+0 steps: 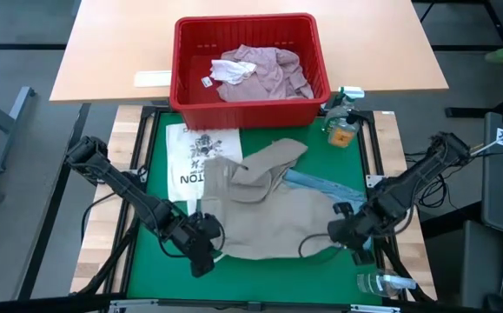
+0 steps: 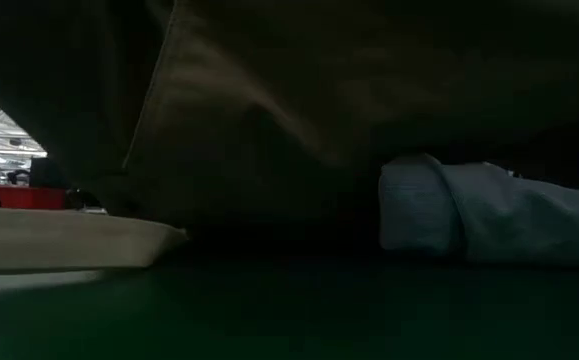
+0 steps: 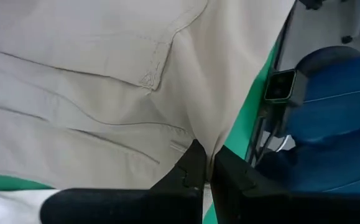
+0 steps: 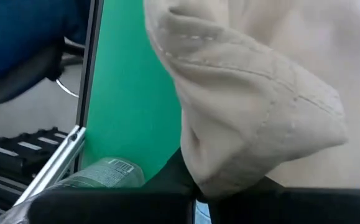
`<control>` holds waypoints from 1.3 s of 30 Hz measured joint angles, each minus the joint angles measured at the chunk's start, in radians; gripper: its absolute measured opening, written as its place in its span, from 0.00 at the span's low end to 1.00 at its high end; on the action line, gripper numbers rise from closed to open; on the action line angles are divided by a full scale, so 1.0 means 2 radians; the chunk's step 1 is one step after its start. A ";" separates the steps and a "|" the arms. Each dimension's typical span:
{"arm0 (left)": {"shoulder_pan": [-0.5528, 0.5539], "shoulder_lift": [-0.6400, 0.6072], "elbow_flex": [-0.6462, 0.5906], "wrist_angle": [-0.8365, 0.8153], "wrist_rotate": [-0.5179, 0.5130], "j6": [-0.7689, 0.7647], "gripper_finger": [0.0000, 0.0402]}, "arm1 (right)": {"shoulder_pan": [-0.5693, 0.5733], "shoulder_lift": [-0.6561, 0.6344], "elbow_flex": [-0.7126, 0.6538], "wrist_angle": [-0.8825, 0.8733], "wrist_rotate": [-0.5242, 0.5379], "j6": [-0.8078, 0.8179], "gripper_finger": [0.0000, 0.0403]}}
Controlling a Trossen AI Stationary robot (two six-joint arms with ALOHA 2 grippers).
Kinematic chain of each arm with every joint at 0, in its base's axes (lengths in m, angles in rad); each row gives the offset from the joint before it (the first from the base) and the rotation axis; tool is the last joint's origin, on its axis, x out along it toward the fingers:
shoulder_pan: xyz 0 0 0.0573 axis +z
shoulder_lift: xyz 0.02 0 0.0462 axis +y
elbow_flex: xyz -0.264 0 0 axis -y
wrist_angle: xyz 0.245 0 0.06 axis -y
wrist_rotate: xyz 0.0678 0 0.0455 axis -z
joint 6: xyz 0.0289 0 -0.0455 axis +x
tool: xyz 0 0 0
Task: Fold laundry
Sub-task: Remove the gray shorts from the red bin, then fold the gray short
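Khaki cloth, a pair of tan trousers [image 1: 264, 213] by the seams and pocket stitching, lies over the green mat [image 1: 160, 143], just in front of the red basket [image 1: 249, 61] at the back of the counter. A strip of light blue denim [image 1: 325, 185] pokes out from under the trousers on the side nearer the spray bottles [image 1: 342, 117], and a white printed garment [image 1: 195, 156] lies flat under the opposite edge. A pale pink shirt [image 1: 260, 71] waits inside the basket.

The left hand [image 1: 201, 246] sits at the trousers' near corner, farthest from the basket, its fingers [image 3: 195, 168] pinched together on the hem. The right hand [image 1: 342, 233] is at the other near corner, and its wrist view shows a bunched fold of the khaki cloth clamped in closed fingers.

With both near corners gripped, the step in hand looks like spreading the trousers out flat before the first fold. The next move probably calls for pulling both lifted corners toward the near edge of the mat, then laying them down and letting go. The cloth is limp and heavy enough to sag between the hands. The denim beneath could drag along with it.
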State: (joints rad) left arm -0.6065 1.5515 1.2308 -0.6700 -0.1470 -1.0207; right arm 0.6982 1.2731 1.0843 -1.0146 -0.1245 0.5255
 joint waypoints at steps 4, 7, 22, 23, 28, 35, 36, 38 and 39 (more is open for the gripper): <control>-0.002 0.000 -0.013 0.040 0.022 -0.001 0.02 | 0.017 0.026 0.000 0.001 -0.016 0.001 0.04; -0.006 0.000 -0.015 0.045 0.032 -0.001 0.02 | 0.021 0.043 0.000 0.002 -0.043 0.001 0.04; -0.006 0.000 -0.015 0.043 0.033 -0.039 0.29 | 0.021 0.066 0.000 0.001 -0.091 0.001 0.06; -0.006 0.000 -0.015 0.044 0.033 -0.038 0.31 | 0.021 0.066 0.000 0.000 -0.091 0.001 0.08; -0.006 0.000 -0.015 0.043 0.027 -0.038 0.37 | 0.021 0.066 0.000 -0.012 -0.093 0.001 0.23; 0.017 0.000 -0.015 0.043 0.007 -0.033 0.37 | 0.000 0.066 0.012 -0.076 -0.153 -0.003 0.35; 0.021 0.000 -0.015 0.043 0.005 -0.027 0.36 | -0.007 0.066 0.018 -0.094 -0.157 -0.003 0.35; 0.031 0.000 -0.015 0.043 0.005 -0.009 0.35 | -0.015 0.065 0.034 -0.125 -0.153 -0.015 0.35; 0.037 0.000 -0.015 0.042 0.004 0.001 0.34 | -0.019 0.063 0.042 -0.137 -0.139 -0.026 0.34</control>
State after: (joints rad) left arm -0.5331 1.5518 1.2007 -0.5869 -0.1386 -1.0178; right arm 0.6606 1.3988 1.1688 -1.2891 -0.4031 0.4734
